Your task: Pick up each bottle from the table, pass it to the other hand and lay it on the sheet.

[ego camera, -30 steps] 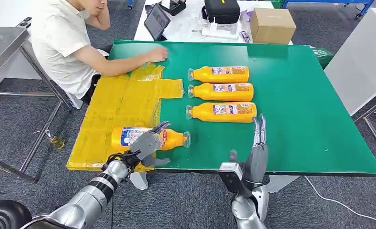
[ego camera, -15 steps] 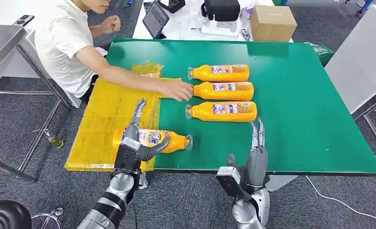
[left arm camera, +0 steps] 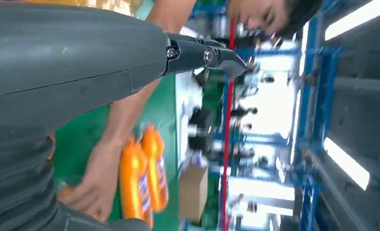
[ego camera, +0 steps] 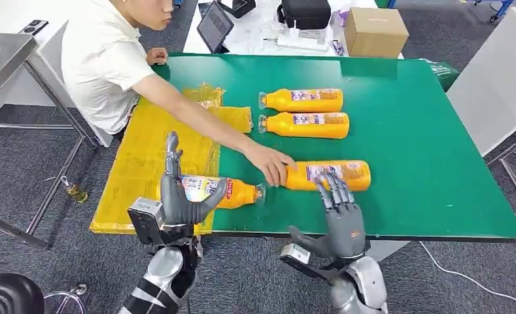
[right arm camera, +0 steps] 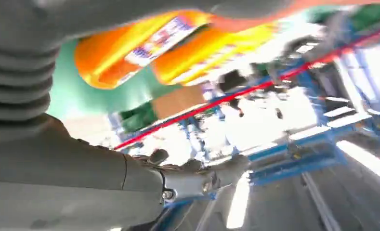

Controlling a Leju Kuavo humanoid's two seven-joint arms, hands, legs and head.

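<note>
An orange bottle (ego camera: 219,191) lies on its side, its base on the yellow sheet (ego camera: 150,154) and its cap end on the green table (ego camera: 425,150). My left hand (ego camera: 175,196) stands just in front of it, fingers pointing up and thumb spread, holding nothing. A person's hand (ego camera: 273,164) grips the neck of a second bottle (ego camera: 337,174) near the front edge. My right hand (ego camera: 339,210) is open, its spread fingertips over that bottle's near side. Two more bottles (ego camera: 304,100) (ego camera: 307,125) lie farther back. In the right wrist view, an orange bottle (right arm camera: 144,43) is blurred.
The person (ego camera: 104,59) sits at the table's far left corner, arm stretched across the sheet. A cardboard box (ego camera: 375,31), a tablet (ego camera: 214,26) and a black case (ego camera: 304,13) stand on a white table behind. A metal table (ego camera: 6,52) is at the left.
The person has pulled the nearest bottle of the row toward the front edge. My right hand has tipped forward and spread its fingers over it. My left hand has risen beside its bottle.
</note>
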